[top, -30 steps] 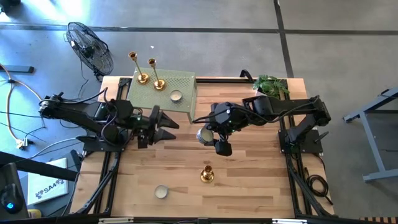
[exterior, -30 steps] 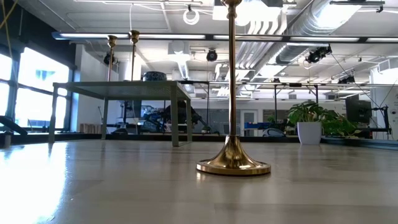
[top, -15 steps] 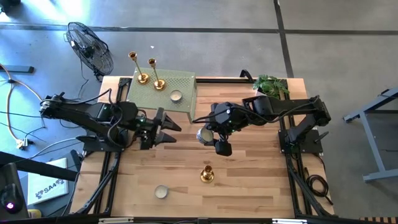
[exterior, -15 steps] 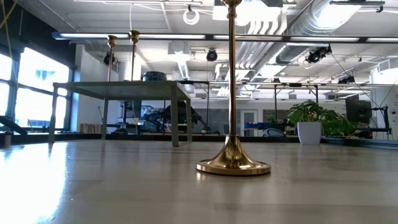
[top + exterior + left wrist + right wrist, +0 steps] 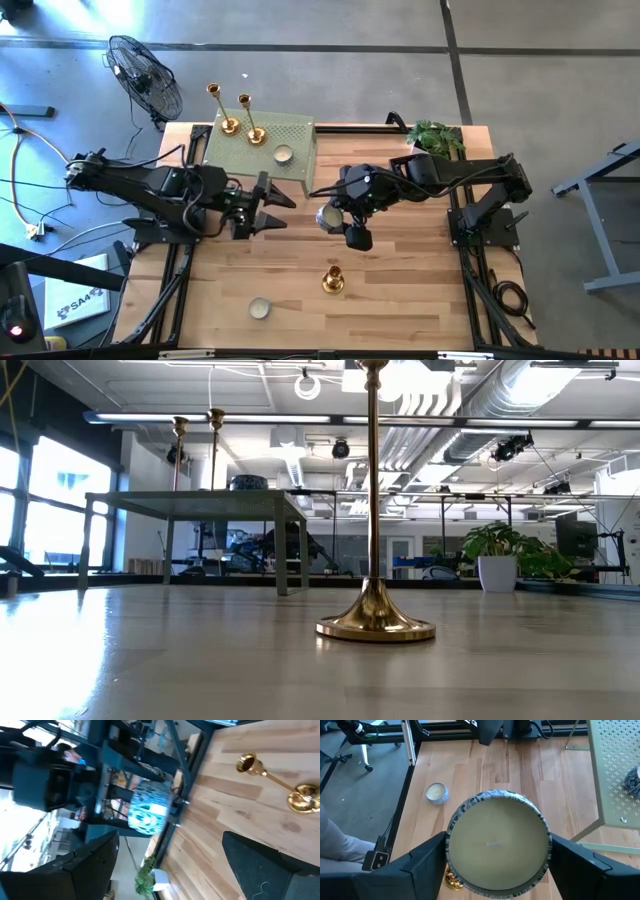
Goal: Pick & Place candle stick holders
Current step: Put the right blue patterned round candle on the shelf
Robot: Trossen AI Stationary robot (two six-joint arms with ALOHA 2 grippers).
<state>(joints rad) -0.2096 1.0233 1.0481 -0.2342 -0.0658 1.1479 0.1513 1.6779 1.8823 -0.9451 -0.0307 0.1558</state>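
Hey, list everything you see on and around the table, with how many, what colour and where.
Candle stick holders: three, gold; one on the bare table near the front, two on the raised shelf's far left corner.
Raised shelf: one, pale green perforated metal, back left of the table.
Small candle tins: two, pale; one on the shelf, one on the table's front left.
Large candle: one, cream wax in a patterned blue jar, held over mid-table.
Potted plant: one, green, back right corner.
Fan: one, black, on the floor behind the table's left.
Left pincer: open, empty, left of centre.
Right pincer: closed on the large candle.
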